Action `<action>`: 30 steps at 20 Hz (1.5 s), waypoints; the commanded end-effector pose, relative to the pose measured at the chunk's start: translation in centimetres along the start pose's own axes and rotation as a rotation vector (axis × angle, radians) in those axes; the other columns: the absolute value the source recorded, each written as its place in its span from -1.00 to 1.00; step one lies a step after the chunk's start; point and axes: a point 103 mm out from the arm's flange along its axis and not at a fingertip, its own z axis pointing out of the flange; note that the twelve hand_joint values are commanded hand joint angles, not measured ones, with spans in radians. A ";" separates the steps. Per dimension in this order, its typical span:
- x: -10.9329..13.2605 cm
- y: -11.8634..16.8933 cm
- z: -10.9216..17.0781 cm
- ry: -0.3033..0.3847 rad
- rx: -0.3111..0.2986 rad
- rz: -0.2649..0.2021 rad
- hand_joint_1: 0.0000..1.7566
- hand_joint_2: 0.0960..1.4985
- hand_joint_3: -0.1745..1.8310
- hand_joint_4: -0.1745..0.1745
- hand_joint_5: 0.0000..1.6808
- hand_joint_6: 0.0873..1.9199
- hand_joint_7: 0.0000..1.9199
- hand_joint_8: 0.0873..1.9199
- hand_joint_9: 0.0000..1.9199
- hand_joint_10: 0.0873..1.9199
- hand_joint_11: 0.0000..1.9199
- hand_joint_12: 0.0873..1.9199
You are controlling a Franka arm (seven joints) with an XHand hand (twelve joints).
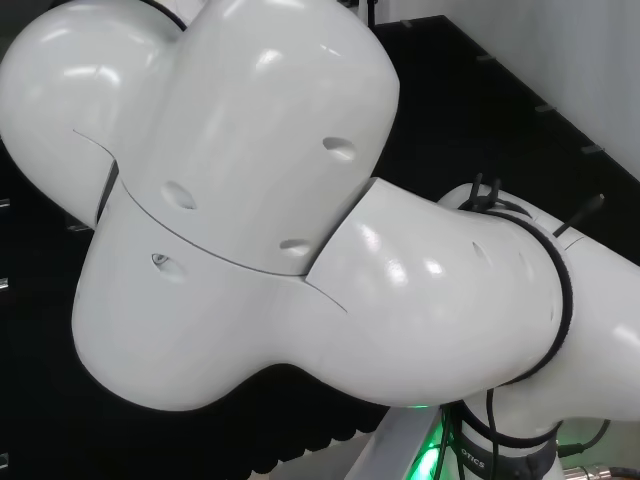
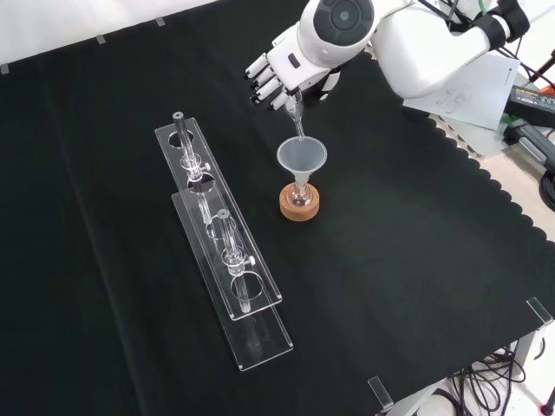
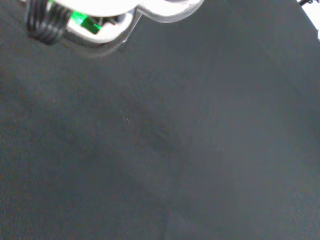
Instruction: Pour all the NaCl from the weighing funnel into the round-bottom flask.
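Observation:
In the front view a small round-bottom flask [image 2: 301, 197] stands on a cork ring [image 2: 300, 205] in the middle of the black cloth. A clear funnel [image 2: 302, 159] sits in its neck. Above it the hand [image 2: 279, 74] comes in from the top, its fingers curled on a thin clear weighing funnel [image 2: 297, 117]. That piece is tipped steeply, its narrow end pointing down into the funnel's mouth. I cannot make out any powder.
A long clear rack [image 2: 220, 242] lies left of the flask in the front view, with tubes and round holes. Papers and cables [image 2: 473, 82] lie off the cloth at the top right. The arm's white links [image 1: 250, 200] block the bench in the head view.

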 end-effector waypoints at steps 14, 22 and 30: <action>0.7 0.0 -0.9 -0.100 0.003 0.005 0.23 -0.16 -0.09 1.00 0.33 -0.03 -0.39 -0.38 -0.11 -0.61 -0.34 0.25; 0.9 -0.1 -1.5 -0.139 0.001 0.007 0.23 -0.16 -0.09 1.00 0.33 -0.03 -0.39 -0.38 -0.11 -0.61 -0.34 0.24; 1.2 -0.2 -2.0 -0.176 0.004 0.012 0.23 -0.16 -0.09 1.00 0.33 -0.03 -0.39 -0.38 -0.11 -0.61 -0.34 0.23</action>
